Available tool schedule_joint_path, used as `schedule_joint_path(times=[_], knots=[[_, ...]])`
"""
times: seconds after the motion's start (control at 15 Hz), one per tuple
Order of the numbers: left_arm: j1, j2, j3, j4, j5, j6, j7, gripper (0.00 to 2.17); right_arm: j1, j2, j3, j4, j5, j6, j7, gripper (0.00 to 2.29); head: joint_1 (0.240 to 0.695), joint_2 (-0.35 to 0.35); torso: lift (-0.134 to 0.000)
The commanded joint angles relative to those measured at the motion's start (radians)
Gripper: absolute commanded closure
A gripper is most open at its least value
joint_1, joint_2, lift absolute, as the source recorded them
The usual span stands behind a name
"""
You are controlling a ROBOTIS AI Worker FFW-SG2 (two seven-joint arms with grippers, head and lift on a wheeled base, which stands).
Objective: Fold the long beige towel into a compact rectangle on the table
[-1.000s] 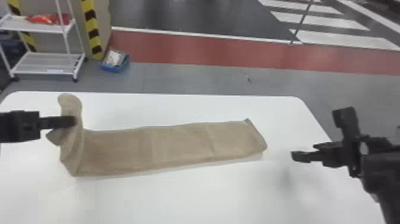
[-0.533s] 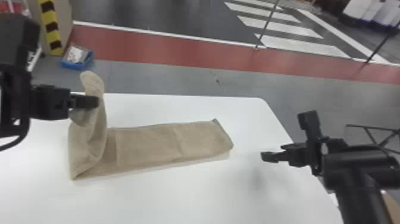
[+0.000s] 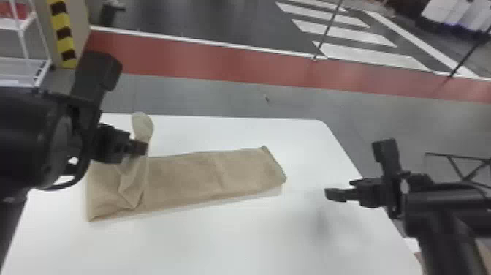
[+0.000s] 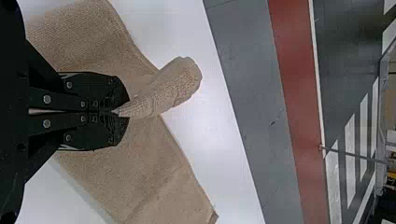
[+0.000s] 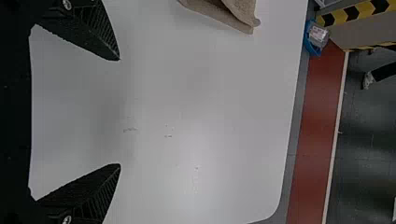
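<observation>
My left gripper [image 3: 140,148] is above the left part of the beige towel [image 3: 190,175], shut on a raised fold of it; the fold's tip sticks up past the fingers. In the left wrist view the left gripper [image 4: 122,112] pinches the towel [image 4: 140,182], whose remaining length lies flat beneath. My right gripper [image 3: 330,195] stands apart, right of the towel's right end. Seen from the right wrist, the right gripper [image 5: 120,112] is open with bare tabletop between its fingers, and a corner of the towel [image 5: 224,14] lies off to one side.
The white table [image 3: 219,237] carries the towel, with its rounded far right corner near the right arm. Beyond it, a white shelf rack [image 3: 25,66] stands at the left, and a blue bin [image 5: 314,39] sits on the floor.
The left gripper has moved right, bringing the towel's left end up and over toward the middle. The head view has shifted. The right gripper looks unmoved over the table.
</observation>
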Motion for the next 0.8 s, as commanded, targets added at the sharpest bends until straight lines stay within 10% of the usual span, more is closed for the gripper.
schedule_joint_path(times=[0.0, 0.07, 0.13, 0.2, 0.73], knots=[[-0.001, -0.003, -0.03, 0.009, 0.001, 0.004, -0.003, 1.7, 0.002, -0.001, -0.003, 0.001, -0.001, -0.004, 0.0, 0.06, 0.695, -0.35, -0.124], [0.001, -0.003, -0.05, 0.009, 0.006, 0.004, 0.0, 1.45, 0.002, -0.001, -0.003, 0.003, -0.002, -0.01, -0.002, 0.06, 0.695, -0.35, -0.124], [0.007, -0.003, -0.073, 0.009, 0.015, 0.004, 0.014, 0.35, 0.002, -0.001, -0.003, 0.003, -0.002, -0.01, -0.002, 0.06, 0.695, -0.35, -0.124], [0.016, -0.003, -0.09, 0.008, 0.021, 0.004, 0.014, 0.0, 0.001, 0.001, -0.002, 0.003, -0.004, -0.01, -0.002, 0.06, 0.695, -0.35, -0.124], [0.042, -0.003, -0.13, 0.002, 0.046, 0.004, 0.04, 0.03, -0.001, 0.012, -0.011, -0.054, -0.039, 0.042, -0.003, 0.07, 0.695, -0.35, -0.124]])
